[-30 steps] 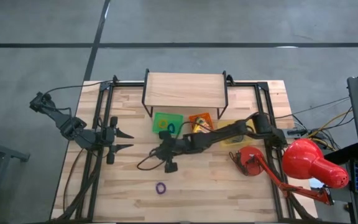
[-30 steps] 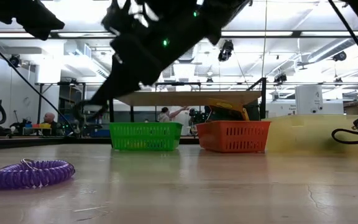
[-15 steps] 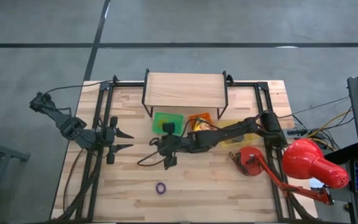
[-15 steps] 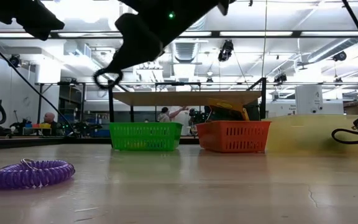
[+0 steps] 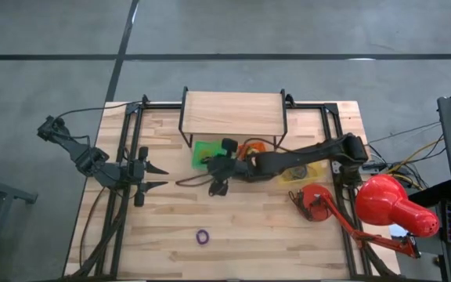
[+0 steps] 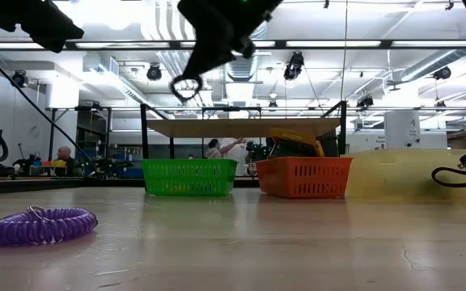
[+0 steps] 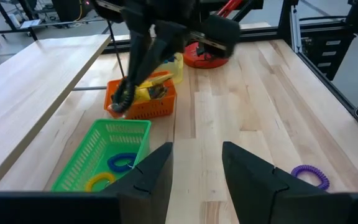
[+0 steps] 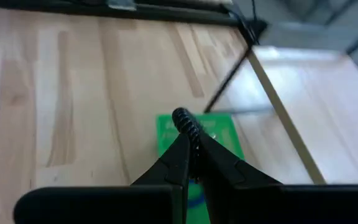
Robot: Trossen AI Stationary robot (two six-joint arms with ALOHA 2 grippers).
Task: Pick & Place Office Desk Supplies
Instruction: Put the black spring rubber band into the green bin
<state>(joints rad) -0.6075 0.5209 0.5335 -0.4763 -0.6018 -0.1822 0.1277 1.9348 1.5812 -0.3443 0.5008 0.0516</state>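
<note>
Above the green tray [image 5: 210, 151] we see the right gripper [image 8: 190, 138] w/ its fingers pinched tight on a black coiled band [image 8: 185, 121], held up in the air over the tray's near edge; in the low view the loop [image 6: 186, 86] dangles well above the tray [image 6: 189, 177]. Inside the green tray we spot a blue loop [image 7: 120, 163] & a yellow one [image 7: 97, 183]. Next to it sits the orange tray [image 7: 143, 102] w/ yellow boxes [image 7: 143, 93] in it, then a yellow tray [image 5: 294, 173]. A purple coiled band [image 5: 202, 236] lies alone on the table [image 5: 257, 227] toward the front, well apart from the trays. Left gripper [image 7: 194, 163] waits at the table's left side, fingers apart, nothing betw. them. Red desk lamp [image 5: 390, 205] stands at the right.
</note>
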